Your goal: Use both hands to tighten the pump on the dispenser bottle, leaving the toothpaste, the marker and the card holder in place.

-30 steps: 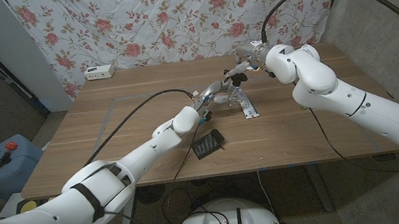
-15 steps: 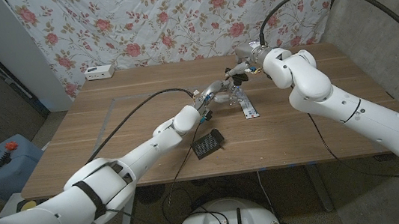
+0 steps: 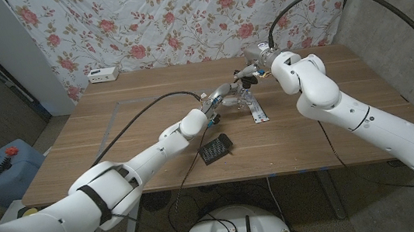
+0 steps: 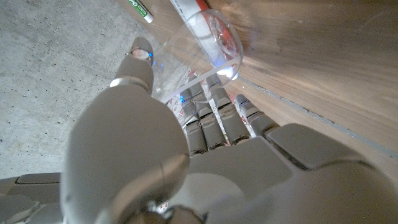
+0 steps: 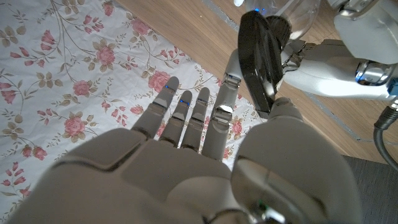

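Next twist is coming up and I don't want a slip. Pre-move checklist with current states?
1. Left hand grips the dispenser bottle: ok.
2. Right hand pinches the pump: ok.
3. Pump seated straight on the bottle neck: cannot tell.
4. Toothpaste lies on the table beside the bottle: ok.
5. Marker lies on the table, not held: ok.
6. Card holder lies near the left arm, not held: ok.
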`<state>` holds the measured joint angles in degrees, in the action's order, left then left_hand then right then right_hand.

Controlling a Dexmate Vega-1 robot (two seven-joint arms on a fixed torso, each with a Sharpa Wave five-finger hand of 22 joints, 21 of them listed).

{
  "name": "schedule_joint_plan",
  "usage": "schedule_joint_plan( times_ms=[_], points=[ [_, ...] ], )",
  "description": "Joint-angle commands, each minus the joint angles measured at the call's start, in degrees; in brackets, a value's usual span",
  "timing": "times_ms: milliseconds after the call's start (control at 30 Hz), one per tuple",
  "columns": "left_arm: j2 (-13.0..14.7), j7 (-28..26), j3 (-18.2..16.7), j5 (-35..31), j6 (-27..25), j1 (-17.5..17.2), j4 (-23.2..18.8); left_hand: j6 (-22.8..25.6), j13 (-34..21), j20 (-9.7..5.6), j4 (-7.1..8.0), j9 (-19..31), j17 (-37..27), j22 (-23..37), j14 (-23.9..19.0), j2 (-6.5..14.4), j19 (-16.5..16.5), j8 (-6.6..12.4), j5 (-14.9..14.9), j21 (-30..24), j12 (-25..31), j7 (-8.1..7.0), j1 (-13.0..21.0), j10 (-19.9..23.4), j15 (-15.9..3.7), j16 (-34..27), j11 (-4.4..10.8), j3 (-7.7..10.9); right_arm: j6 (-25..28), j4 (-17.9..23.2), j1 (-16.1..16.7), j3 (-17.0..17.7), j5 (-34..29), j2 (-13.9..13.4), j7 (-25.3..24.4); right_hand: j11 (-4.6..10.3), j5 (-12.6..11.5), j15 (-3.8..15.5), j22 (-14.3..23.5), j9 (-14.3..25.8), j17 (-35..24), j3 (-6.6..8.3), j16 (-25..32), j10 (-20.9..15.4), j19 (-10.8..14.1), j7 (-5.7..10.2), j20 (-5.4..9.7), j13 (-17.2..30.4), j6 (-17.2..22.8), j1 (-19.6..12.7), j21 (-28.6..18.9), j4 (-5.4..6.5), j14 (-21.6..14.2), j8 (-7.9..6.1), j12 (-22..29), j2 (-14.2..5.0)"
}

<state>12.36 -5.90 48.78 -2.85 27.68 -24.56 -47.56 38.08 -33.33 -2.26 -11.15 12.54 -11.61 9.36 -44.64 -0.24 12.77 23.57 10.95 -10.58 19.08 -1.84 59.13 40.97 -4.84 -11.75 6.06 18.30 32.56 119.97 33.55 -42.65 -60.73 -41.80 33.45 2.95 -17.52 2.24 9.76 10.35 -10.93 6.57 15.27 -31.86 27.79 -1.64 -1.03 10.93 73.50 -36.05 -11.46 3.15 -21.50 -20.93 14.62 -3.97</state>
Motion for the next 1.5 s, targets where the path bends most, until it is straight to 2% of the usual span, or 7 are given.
schedule_joint_plan(
  times_ms=[33,200,767,1000,1067,1167,1500],
  points=[
    [-0.4,-0.1,0.1,0.3,0.7,0.3,1.3,7.7,-0.2,-3.24,2.36,0.1,-0.1,0.2,-0.4,6.9,0.2,0.48,0.4,0.0,0.3,-2.22,-3.1,3.0,-4.65,-0.4,2.24,2.75,1.2,-0.5,0.3,0.2,-2.1,1.7,2.3,-0.08,0.4,2.17,0.1,0.1,-0.1,0.32,-0.1,-0.7,0.6,7.37,0.00,0.0,8.1,0.0,0.0,0.00,-0.9,-0.53,0.3,-0.34],
    [-0.3,-0.2,0.1,0.4,0.4,0.1,0.9,7.8,-0.2,-3.26,2.34,0.1,0.0,0.2,-0.4,6.9,0.2,0.51,0.4,0.0,0.2,-2.35,-3.1,2.9,-4.69,-0.4,2.22,2.77,1.9,-0.8,0.4,0.3,-2.4,2.4,2.7,0.09,0.5,2.18,0.1,0.2,-0.1,0.31,-0.2,-1.0,0.5,7.30,-0.13,-0.1,8.1,0.2,0.0,0.11,-1.2,-0.80,0.2,-0.55],
    [-1.1,-0.1,0.3,0.6,1.4,0.8,2.7,7.8,-0.2,-3.34,2.35,0.1,0.0,0.2,-0.4,6.8,0.2,0.52,0.4,0.0,0.1,-2.24,-3.1,3.0,-4.69,-0.4,2.27,2.76,8.7,-1.7,0.0,-1.1,-7.9,6.4,7.3,-1.19,1.3,1.62,0.1,0.2,0.0,0.30,-0.3,-2.7,1.0,7.13,-1.41,-0.1,8.3,0.2,0.0,0.05,-2.8,-2.19,0.0,-1.07],
    [-1.2,-0.2,0.4,0.5,1.5,0.9,2.8,7.8,-0.1,-3.27,2.35,0.1,0.0,0.2,-0.5,6.8,0.2,0.49,0.4,0.0,0.1,-2.23,-3.1,3.0,-4.65,-0.4,2.28,2.78,11.3,-2.7,-0.8,-1.9,-10.6,8.4,10.3,-1.12,1.5,1.27,0.1,0.2,0.1,0.31,-0.4,-3.1,1.2,7.04,-1.64,-0.2,8.2,0.1,0.0,-0.09,-3.3,-2.61,-0.1,-1.14],
    [-1.1,-0.1,0.4,0.6,1.3,0.7,2.5,7.8,-0.1,-3.29,2.33,0.1,0.0,0.2,-0.5,6.8,0.2,0.51,0.4,0.0,0.1,-2.36,-3.1,3.1,-4.78,-0.4,2.38,2.76,12.1,-3.1,-1.1,-2.1,-11.4,9.0,11.5,-1.87,1.7,1.15,0.1,0.2,0.1,0.30,-0.4,-3.4,1.2,6.95,-1.78,-0.2,8.2,0.0,0.1,-0.18,-3.6,-2.94,-0.2,-1.20],
    [-0.9,-0.1,0.4,0.6,1.1,0.6,2.0,7.9,-0.1,-3.30,2.37,0.1,0.0,0.2,-0.5,6.8,0.2,0.53,0.4,0.0,0.1,-2.31,-3.1,3.2,-4.71,-0.4,2.26,2.76,13.0,-3.6,-1.3,-2.2,-12.3,9.8,12.8,-1.63,1.9,0.97,0.1,0.2,0.1,0.30,-0.5,-3.7,1.4,6.93,-1.98,-0.2,8.2,0.0,0.1,-0.25,-3.9,-3.28,-0.3,-1.27],
    [-0.9,0.0,0.4,0.6,1.2,0.6,2.1,7.8,-0.1,-3.27,2.41,0.1,0.0,0.2,-0.5,6.9,0.2,0.50,0.4,0.0,0.0,-2.34,-3.2,3.0,-4.66,-0.4,2.17,2.79,16.6,-4.9,-1.8,-2.6,-16.9,12.7,17.2,-2.33,2.3,0.68,0.1,0.2,0.1,0.32,-0.4,-4.5,1.8,6.67,-2.63,-0.2,8.1,-0.2,0.0,-0.39,-5.5,-4.07,-0.5,-1.57]
  ],
)
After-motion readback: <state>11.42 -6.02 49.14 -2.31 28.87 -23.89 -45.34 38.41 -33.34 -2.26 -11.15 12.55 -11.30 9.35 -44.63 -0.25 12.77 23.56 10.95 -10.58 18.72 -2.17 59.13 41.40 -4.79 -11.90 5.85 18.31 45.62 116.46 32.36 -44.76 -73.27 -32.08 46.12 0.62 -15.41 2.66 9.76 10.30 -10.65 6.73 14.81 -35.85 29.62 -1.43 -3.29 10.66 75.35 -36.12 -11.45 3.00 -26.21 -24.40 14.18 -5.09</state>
